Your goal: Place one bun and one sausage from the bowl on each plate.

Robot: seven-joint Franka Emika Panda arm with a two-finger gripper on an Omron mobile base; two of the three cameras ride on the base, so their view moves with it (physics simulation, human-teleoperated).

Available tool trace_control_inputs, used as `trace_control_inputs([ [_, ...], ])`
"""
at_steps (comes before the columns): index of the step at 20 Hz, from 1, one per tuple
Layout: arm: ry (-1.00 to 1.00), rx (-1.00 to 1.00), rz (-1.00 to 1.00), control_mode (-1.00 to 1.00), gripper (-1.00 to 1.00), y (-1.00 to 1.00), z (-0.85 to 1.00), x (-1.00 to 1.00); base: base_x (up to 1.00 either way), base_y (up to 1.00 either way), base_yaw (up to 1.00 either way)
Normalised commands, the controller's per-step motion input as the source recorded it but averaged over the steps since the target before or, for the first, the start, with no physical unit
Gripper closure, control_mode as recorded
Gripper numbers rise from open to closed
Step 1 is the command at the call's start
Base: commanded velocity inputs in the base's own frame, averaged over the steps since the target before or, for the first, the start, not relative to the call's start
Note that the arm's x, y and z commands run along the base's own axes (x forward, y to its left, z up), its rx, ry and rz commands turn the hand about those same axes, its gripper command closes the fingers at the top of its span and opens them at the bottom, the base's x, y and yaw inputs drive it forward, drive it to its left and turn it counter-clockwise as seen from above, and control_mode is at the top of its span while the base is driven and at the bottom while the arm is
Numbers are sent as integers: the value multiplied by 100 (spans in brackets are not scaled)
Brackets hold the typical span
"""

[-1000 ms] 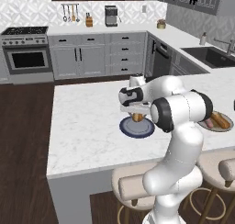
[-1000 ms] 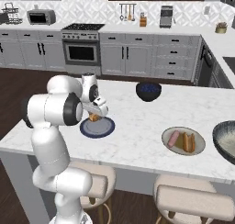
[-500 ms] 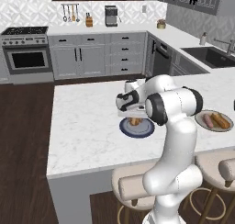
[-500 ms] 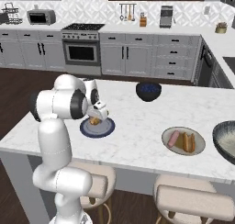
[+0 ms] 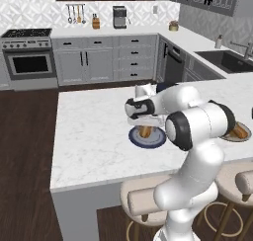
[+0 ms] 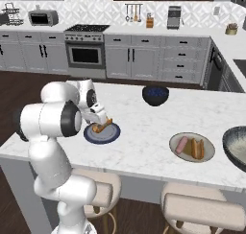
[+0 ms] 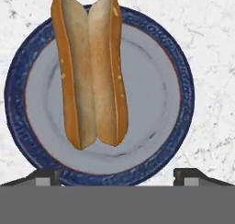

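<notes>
A split, golden orange-brown oblong bun (image 7: pixel 90 71) lies on the flat round plate with a dark blue rim and grey centre (image 7: pixel 151 103), its pale cut face up. In the hand view one end of it reaches over the blue rim while the rest lies across the grey centre. That plate (image 5: pixel 147 139) sits on the white marble island counter (image 5: pixel 94 136), near the edge that faces the stools. The two-finger gripper (image 7: pixel 117 175) of the white arm hangs just above the plate with its jaws spread wide, released; the dark fingertips (image 7: pixel 46 175) stand clear on either side, well apart from the bun, touching nothing. In the right base view the gripper (image 6: pixel 100 119) is right over the bun (image 6: pixel 101 127).

Further along the same edge, a beige round plate with a brown centre (image 6: pixel 192 148) carries a short pinkish-red sausage (image 6: pixel 181 145) and a second orange-brown bun (image 6: pixel 197 148) lying side by side. Beyond it, at the right edge of the right base view, stands the wide shallow bowl with a dark rim and pale speckled inside (image 6: pixel 236 147). A small dark blue round bowl (image 6: pixel 154 95) sits near the far edge of the counter, well apart from both plates.
</notes>
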Motion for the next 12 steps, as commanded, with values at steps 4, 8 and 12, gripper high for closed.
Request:
trace_control_inputs([
  [4, -38, 0, -5, -100, -100, -21, 100, -88, 0, 0, 0],
  [8, -15, 6, 0, -100, -100, -15, 99, -100, 0, 0, 0],
  [12, 5, 1, 2, -100, -100, 0, 33, -99, 0, 0, 0],
])
